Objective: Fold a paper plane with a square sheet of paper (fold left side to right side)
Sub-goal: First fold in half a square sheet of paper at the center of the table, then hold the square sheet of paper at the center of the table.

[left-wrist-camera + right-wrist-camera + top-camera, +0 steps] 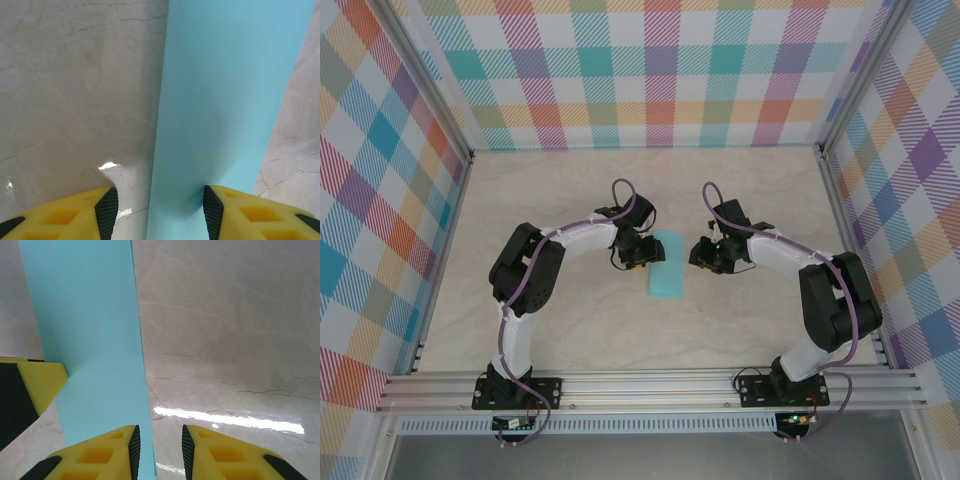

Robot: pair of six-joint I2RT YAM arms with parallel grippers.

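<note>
Paper [668,264], turquoise strip, long axis running away from my bases; left jaws spread astride its left edge, right jaws narrowly parted at its right edge.

The left arm [520,270] and right arm [835,300] are built alike: glossy white links joined by bulky black joint housings. A purple cable [502,340] runs along each arm. Each stands on a black base plate [515,392]. A small green light [718,243] glows at the right wrist. The fingers [60,217] are yellow plastic with moulded recesses and carry black ribbed pads [106,210].
</note>
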